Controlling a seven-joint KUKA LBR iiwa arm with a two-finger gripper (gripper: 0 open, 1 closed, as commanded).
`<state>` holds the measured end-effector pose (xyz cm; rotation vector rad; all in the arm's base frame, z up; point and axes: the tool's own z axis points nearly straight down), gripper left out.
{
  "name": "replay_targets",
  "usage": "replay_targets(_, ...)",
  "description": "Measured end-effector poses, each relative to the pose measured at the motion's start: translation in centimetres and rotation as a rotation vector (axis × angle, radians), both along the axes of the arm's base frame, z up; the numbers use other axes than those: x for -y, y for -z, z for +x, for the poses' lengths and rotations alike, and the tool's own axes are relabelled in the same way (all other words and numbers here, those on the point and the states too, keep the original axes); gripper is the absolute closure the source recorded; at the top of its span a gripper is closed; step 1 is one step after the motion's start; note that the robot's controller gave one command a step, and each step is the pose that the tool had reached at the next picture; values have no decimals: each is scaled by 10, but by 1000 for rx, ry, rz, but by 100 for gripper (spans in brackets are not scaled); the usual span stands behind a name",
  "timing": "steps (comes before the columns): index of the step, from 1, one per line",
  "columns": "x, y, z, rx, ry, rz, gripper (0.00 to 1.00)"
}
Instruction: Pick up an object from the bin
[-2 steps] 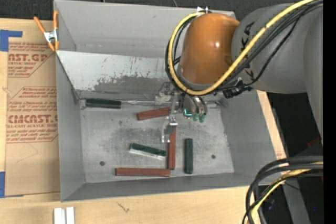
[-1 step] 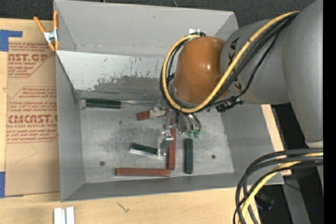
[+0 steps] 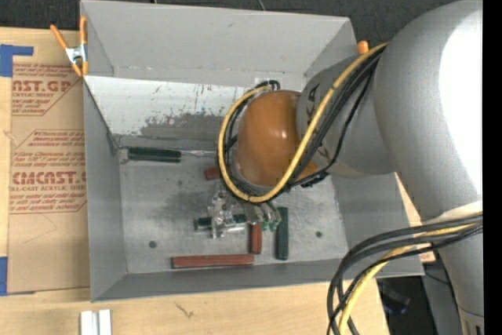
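Note:
My gripper (image 3: 222, 217) is low over the bin floor, just left of the bin's middle front, under the arm's orange cover. A small dark piece (image 3: 202, 225) lies at its left side, touching or nearly touching it. A short red-brown block (image 3: 255, 238) stands just right of the gripper. Beside that block lies a dark green stick (image 3: 281, 236). Whether anything is in the gripper's grasp cannot be made out.
A long red-brown bar (image 3: 212, 261) lies along the front wall, below the gripper. Another dark green stick (image 3: 154, 155) rests at the back left of the floor. A small red piece (image 3: 210, 174) peeks out by the cover's left edge. The arm covers the bin's right half.

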<state>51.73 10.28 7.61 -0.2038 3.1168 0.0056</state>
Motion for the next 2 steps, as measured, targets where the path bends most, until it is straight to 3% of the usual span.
replay_targets(1,0,0,0,0,0,0,100)
replay_targets(2,-35,-160,15,-12,33,-2,100)
